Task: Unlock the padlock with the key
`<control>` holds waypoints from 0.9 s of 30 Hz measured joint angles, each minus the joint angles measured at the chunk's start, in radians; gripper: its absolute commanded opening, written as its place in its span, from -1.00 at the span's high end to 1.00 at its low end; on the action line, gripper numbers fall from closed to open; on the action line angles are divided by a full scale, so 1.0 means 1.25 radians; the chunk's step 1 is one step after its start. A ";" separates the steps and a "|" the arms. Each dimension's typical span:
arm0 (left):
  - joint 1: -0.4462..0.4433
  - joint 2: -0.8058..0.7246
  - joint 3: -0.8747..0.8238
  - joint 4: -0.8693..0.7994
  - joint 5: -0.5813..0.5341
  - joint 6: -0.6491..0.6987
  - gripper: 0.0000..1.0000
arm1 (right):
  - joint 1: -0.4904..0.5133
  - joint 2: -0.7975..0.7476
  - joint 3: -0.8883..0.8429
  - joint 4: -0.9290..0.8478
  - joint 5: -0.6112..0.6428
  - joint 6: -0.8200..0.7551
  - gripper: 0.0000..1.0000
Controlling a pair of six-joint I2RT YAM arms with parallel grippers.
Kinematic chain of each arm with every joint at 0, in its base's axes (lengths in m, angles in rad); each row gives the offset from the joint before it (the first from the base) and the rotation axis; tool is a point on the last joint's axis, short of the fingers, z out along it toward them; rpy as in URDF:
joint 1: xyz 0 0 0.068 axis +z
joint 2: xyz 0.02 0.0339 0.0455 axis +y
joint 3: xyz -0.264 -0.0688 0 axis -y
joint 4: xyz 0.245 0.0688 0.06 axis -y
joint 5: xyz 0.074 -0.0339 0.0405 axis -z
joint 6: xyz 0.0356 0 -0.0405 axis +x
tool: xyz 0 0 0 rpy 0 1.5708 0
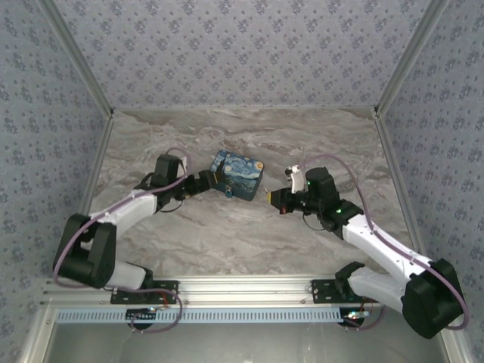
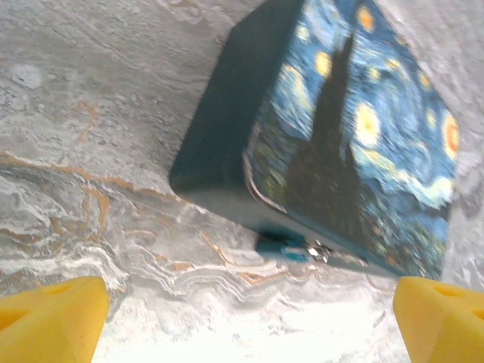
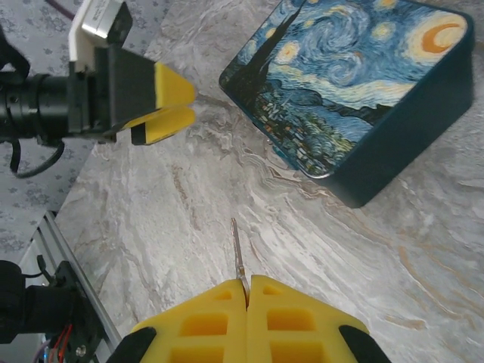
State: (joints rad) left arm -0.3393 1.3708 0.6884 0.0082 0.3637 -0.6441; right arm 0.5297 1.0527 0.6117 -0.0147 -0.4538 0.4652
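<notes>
At the box edge, padlock faces released left end effector; right end effector grasps key.

The tiny teal-blue padlock ahead of the left tool is blurred (shackle barely readable); the thin silver key hides its head between the pads of the right tool.

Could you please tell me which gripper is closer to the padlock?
Left. The left gripper is open just beside the padlock at the edge of the box; the right gripper, shut on the key, sits farther off on the opposite side.
</notes>
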 measured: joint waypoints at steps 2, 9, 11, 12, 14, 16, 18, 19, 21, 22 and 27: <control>-0.007 -0.036 -0.042 0.041 0.015 0.013 -0.94 | 0.007 0.022 -0.001 0.036 -0.006 0.015 1.00; -0.054 -0.069 -0.119 0.145 0.060 0.100 -0.91 | 0.027 0.063 -0.004 0.094 -0.010 0.034 1.00; -0.060 -0.069 -0.122 0.162 0.074 0.125 -0.88 | 0.036 0.063 -0.009 0.106 -0.009 0.035 1.00; -0.060 -0.069 -0.127 0.181 0.078 0.134 -0.87 | 0.041 0.063 -0.012 0.110 -0.007 0.035 1.00; -0.060 -0.063 -0.148 0.239 0.085 0.150 -0.85 | 0.052 0.056 -0.023 0.118 -0.001 0.035 1.00; -0.060 -0.048 -0.172 0.285 0.091 0.160 -0.82 | 0.061 0.041 -0.038 0.124 0.005 0.035 1.00; -0.061 -0.029 -0.187 0.313 0.096 0.170 -0.80 | 0.070 0.023 -0.054 0.129 0.016 0.035 1.00; -0.064 -0.021 -0.191 0.322 0.096 0.175 -0.80 | 0.077 0.012 -0.062 0.133 0.023 0.036 1.00; -0.071 -0.013 -0.192 0.338 0.096 0.190 -0.79 | 0.093 -0.010 -0.078 0.138 0.039 0.038 1.00; -0.072 -0.011 -0.192 0.350 0.097 0.197 -0.79 | 0.103 -0.022 -0.085 0.142 0.047 0.039 1.00; -0.077 0.017 -0.192 0.407 0.106 0.217 -0.68 | 0.143 -0.080 -0.121 0.147 0.085 0.052 1.00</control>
State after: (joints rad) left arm -0.4355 1.3926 0.4488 0.5163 0.4961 -0.3733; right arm 0.7082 0.9531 0.4603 0.1692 -0.3477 0.5304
